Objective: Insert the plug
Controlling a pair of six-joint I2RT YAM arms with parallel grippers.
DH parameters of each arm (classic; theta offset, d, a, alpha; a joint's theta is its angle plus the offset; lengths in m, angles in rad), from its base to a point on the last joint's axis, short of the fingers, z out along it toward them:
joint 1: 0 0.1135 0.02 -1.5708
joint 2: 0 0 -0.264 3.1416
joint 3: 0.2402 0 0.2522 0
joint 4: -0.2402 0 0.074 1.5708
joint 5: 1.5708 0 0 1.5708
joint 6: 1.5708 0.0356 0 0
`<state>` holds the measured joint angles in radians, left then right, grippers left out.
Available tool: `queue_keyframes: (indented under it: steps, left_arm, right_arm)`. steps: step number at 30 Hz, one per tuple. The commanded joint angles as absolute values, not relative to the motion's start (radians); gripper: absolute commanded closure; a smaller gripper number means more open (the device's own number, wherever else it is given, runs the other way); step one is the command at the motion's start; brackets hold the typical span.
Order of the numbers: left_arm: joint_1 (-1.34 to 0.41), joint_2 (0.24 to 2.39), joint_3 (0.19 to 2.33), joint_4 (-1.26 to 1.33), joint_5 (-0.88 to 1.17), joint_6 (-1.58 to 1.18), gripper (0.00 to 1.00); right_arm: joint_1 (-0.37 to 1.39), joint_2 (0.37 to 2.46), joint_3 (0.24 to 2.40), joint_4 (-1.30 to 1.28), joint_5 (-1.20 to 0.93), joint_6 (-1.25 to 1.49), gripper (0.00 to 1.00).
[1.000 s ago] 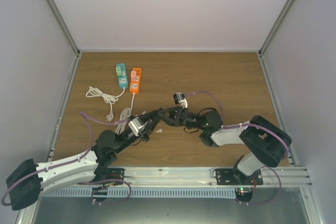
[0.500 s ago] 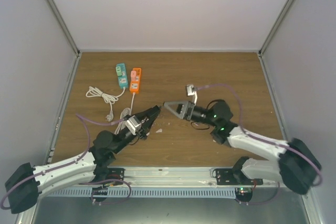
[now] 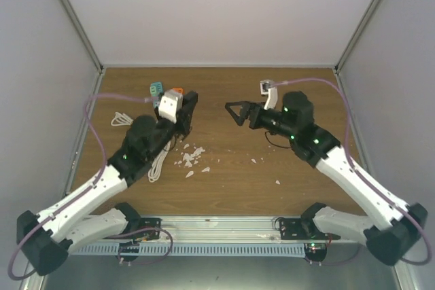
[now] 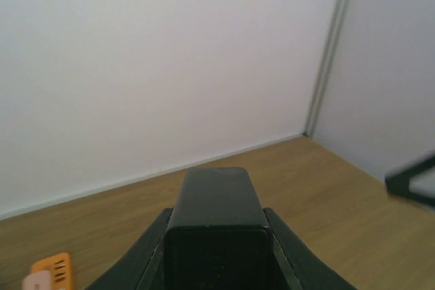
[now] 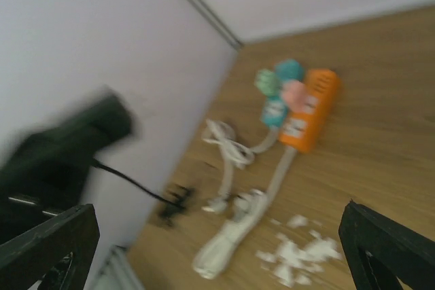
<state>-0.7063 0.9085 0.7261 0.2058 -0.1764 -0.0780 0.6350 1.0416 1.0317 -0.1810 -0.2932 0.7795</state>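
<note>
In the left wrist view a black block-shaped plug (image 4: 217,198) sits clamped between dark fingers (image 4: 151,252); my left gripper (image 3: 188,104) is shut on it and hangs over the back left of the table. Under that arm lie the orange power strip (image 5: 309,110) and the teal power strip (image 5: 277,91), both half hidden in the top view. My right gripper (image 3: 235,109) stands wide open with nothing in it, raised at mid-table and facing the left gripper across a gap. The right wrist view is blurred.
White fragments (image 3: 189,157) are scattered on the wood near the middle. White cords (image 3: 129,122) coil at the left, and a white plug end (image 5: 230,244) lies near them. A thin black cord (image 5: 129,180) runs down to the table. Walls enclose three sides.
Both arms have risen from the front middle and drawn apart. The left one swung back-left over the strips, the right one back-right with its jaws now open. White fragments now lie where they met.
</note>
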Motion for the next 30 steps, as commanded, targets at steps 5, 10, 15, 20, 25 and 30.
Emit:
queue_keyframes:
  steps: [5,10,15,20,25,30]
  left_arm:
    - [-0.567,1.209,1.205,-0.372,-0.254,-0.068,1.00]
    - [-0.472,1.314,1.252,-0.387,-0.174,-0.138,1.00]
    - [-0.468,1.333,1.326,-0.422,-0.054,-0.247,1.00]
    - [-0.445,1.360,1.417,-0.514,-0.134,-0.249,1.00]
    - [-0.427,1.506,1.591,-0.712,-0.136,-0.181,1.00]
    - [-0.400,1.464,1.607,-0.781,-0.173,-0.284,1.00]
  right_arm:
    - [0.529,1.303,1.132,-0.374,-0.314,0.593,0.00]
    - [0.522,1.378,1.057,-0.317,-0.315,0.625,0.03]
    - [0.522,1.372,0.945,-0.232,-0.226,0.666,0.02]
    - [0.522,1.371,0.874,-0.179,-0.114,0.693,0.01]
    - [0.522,1.408,0.866,-0.176,-0.054,0.704,0.01]
    - [0.522,1.393,0.846,-0.167,0.034,0.722,0.00]
